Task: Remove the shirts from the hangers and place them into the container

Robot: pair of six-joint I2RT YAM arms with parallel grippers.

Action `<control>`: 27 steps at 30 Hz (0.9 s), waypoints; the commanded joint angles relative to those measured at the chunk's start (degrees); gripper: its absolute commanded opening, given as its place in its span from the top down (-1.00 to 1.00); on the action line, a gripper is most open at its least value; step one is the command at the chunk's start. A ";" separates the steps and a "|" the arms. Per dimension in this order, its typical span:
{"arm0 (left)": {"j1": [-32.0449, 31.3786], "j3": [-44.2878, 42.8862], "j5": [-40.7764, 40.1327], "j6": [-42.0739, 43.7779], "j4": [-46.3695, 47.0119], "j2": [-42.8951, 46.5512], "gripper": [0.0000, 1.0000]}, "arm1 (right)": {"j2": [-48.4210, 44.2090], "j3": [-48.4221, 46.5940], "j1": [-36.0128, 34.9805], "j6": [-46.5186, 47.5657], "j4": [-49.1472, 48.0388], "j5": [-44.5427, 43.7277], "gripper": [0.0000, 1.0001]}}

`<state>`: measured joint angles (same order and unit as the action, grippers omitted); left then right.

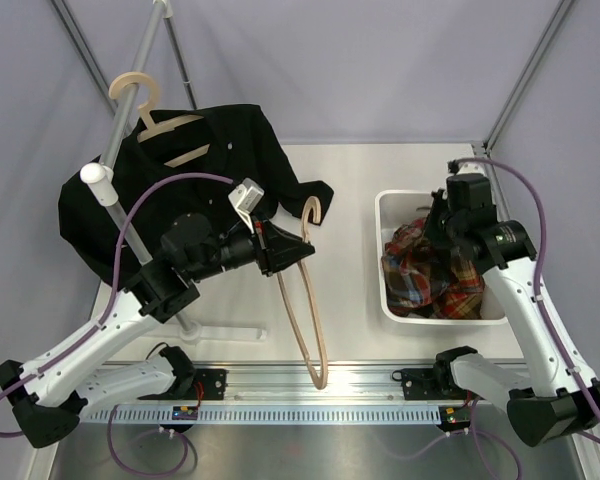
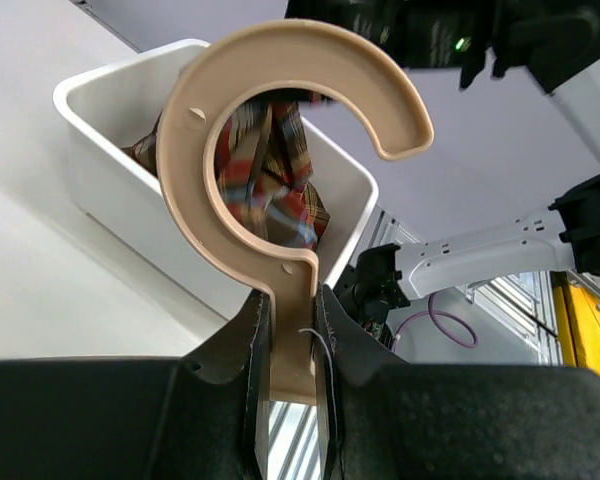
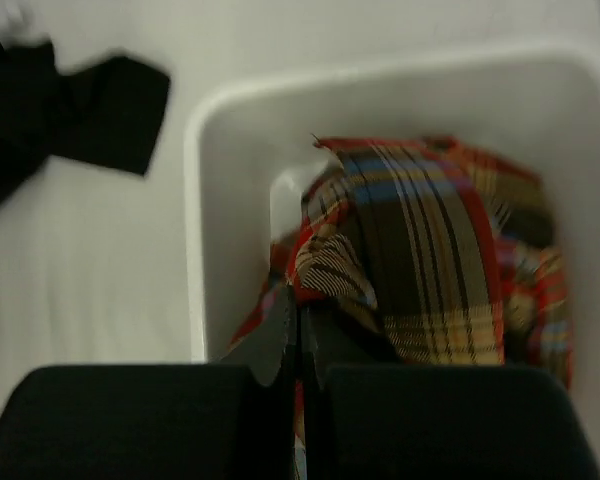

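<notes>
**Left of the white basket [image 1: 382, 250], a bare hanger [image 1: 302, 310] in hand**

Inside the white basket lies the plaid shirt [image 1: 430, 275], bunched toward its near wall, so half the job looks done. Directly over it hangs the right gripper [image 3: 300, 330], fingers pressed together with a bit of the plaid cloth between them (about to let go, I would guess).

Left of the white basket, the left gripper [image 2: 285, 330] pinches the bare hanger by the neck just under its hook. Gripping there probably stops it swinging and makes it easy to set aside.

Farther left, well apart from the white basket, the black shirt [image 1: 210, 170] is draped on the other hanger [image 1: 170, 130] at the grey rail [image 1: 130, 100], one sleeve trailing basketward. That shirt is the remaining work.
</notes>
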<state>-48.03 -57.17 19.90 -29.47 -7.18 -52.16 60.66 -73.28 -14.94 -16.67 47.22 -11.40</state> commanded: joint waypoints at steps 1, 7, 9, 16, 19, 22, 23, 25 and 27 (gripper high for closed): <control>-0.31 -0.75 1.28 -1.90 6.30 -1.19 1.00 | -3.70 3.64 0.26 -8.56 13.85 9.36 1.00; -2.33 0.38 -0.12 -3.04 8.84 -0.22 1.00 | -9.67 14.71 -0.09 -12.77 19.40 13.67 1.00; -3.03 2.32 -0.91 -3.75 10.25 0.39 1.00 | -8.91 14.31 -0.18 -12.95 21.14 14.39 1.00; -3.47 4.96 -5.92 -3.75 10.26 -0.22 1.00 | 2.87 11.39 -0.18 -10.84 19.15 14.72 0.80; -3.47 3.39 -6.89 -2.52 9.64 -2.06 1.00 | 3.14 11.93 -0.26 -10.50 14.83 14.91 0.16; -3.65 0.32 -6.81 -0.42 8.68 -5.40 1.00 | 0.27 7.38 -0.18 -9.17 14.91 14.23 -0.80; -3.74 -0.48 -6.72 1.24 8.24 -7.32 1.00 | -1.23 5.79 -0.18 -9.61 15.09 13.34 -0.98; -3.91 -3.54 -6.80 2.92 7.45 -9.00 1.00 | -7.12 2.11 -0.26 -10.49 14.04 13.95 -0.99; -4.00 -6.01 -7.24 4.85 4.83 -11.81 1.00 | -10.90 0.25 -0.26 -13.46 12.38 14.91 -0.99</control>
<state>-51.55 -57.17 14.31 -28.97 -2.55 -61.87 56.95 -66.83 -15.00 -27.09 63.18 2.33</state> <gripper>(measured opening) 0.184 0.988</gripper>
